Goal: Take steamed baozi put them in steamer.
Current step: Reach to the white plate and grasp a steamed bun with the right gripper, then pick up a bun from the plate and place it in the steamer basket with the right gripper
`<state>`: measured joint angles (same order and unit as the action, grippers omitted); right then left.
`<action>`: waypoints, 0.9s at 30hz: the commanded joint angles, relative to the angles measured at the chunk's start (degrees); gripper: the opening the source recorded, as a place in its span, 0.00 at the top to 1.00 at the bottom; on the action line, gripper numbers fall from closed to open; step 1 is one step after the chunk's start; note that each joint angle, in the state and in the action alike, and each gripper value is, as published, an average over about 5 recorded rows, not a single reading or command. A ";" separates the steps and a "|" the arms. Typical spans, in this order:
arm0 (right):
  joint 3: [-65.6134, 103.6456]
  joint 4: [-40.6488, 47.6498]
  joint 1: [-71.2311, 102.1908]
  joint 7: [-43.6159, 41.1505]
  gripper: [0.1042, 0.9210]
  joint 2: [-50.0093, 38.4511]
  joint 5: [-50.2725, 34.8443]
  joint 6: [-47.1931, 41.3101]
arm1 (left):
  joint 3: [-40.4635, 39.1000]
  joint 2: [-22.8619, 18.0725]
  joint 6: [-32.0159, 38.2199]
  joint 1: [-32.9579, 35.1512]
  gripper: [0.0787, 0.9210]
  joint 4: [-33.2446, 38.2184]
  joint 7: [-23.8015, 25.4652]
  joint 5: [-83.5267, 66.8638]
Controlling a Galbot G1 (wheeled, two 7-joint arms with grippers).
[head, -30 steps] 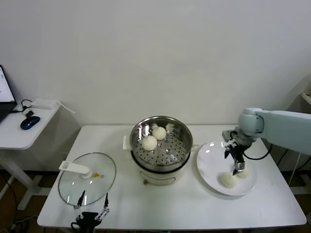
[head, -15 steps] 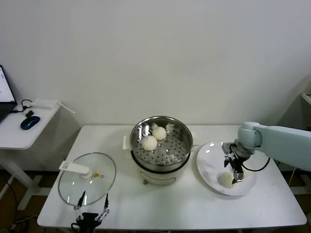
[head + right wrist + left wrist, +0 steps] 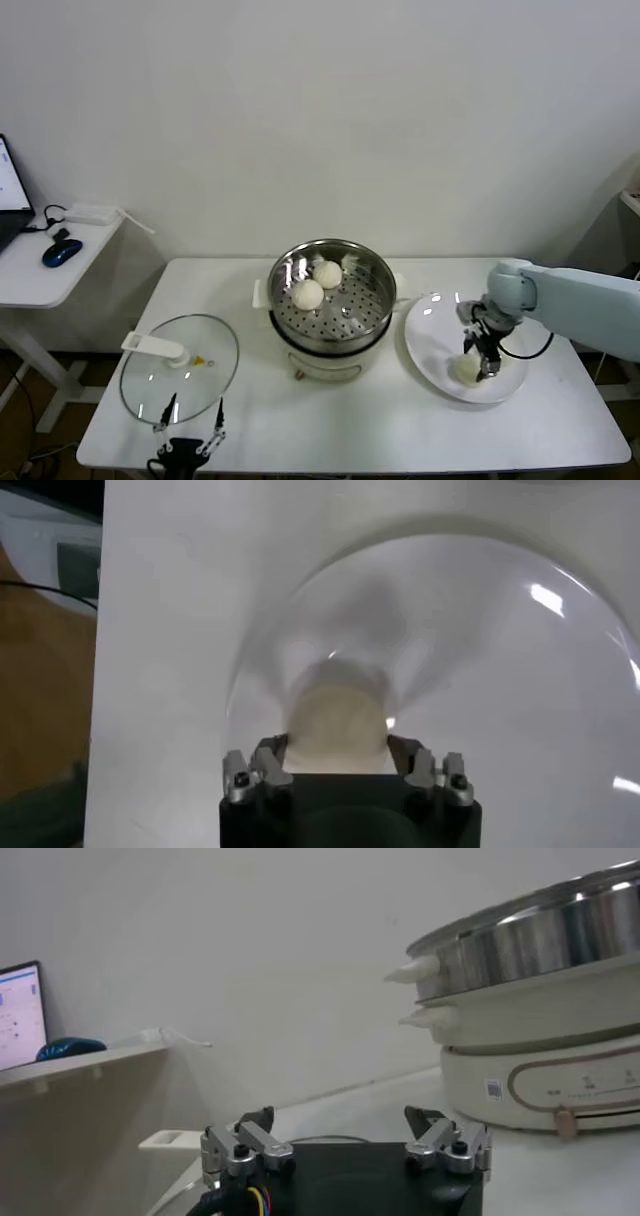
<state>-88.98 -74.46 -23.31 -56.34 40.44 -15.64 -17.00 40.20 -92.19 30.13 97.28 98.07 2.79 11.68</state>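
Note:
Two off-white baozi (image 3: pixel 308 294) lie in the shiny steamer (image 3: pixel 375 310) at the table's middle. My right gripper (image 3: pixel 480 366) is down on the white plate (image 3: pixel 428 340) to the steamer's right. In the right wrist view its fingers (image 3: pixel 272 760) press both sides of one baozi (image 3: pixel 338 725), which rests on the plate (image 3: pixel 520 690). That baozi (image 3: pixel 464 371) shows beside the fingers in the head view. I see no other bun on the plate. My left gripper (image 3: pixel 192 415) is open and empty at the table's front left (image 3: pixel 345 1133).
The glass lid (image 3: pixel 180 365) with a white handle lies at the table's front left, just beyond my left gripper. The steamer's cream base (image 3: pixel 540 1073) shows in the left wrist view. A side desk (image 3: pixel 40 270) with a mouse stands at far left.
My right gripper has come down and slightly toward the front of the plate, onto a baozi. The second bun seen on the plate a second ago is now hidden. The left arm has not moved.

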 commanded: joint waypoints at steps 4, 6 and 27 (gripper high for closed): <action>-2.47 -2.50 -4.82 -0.79 0.52 -0.32 -0.86 0.63 | 0.12 -0.14 -0.03 0.20 0.12 0.46 -0.03 0.05; -6.09 -4.39 -10.17 -1.69 0.55 -0.02 -2.29 1.66 | 0.13 -0.15 -0.03 0.23 0.12 0.56 -0.02 0.13; -0.13 -13.52 -44.20 -11.12 0.47 16.70 -6.34 25.02 | -0.90 -0.30 0.30 0.40 0.12 1.14 -0.07 1.31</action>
<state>-97.65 -83.17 -56.60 -64.85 49.89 -20.88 -0.30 39.46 -92.19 30.32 97.65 99.26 2.75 12.73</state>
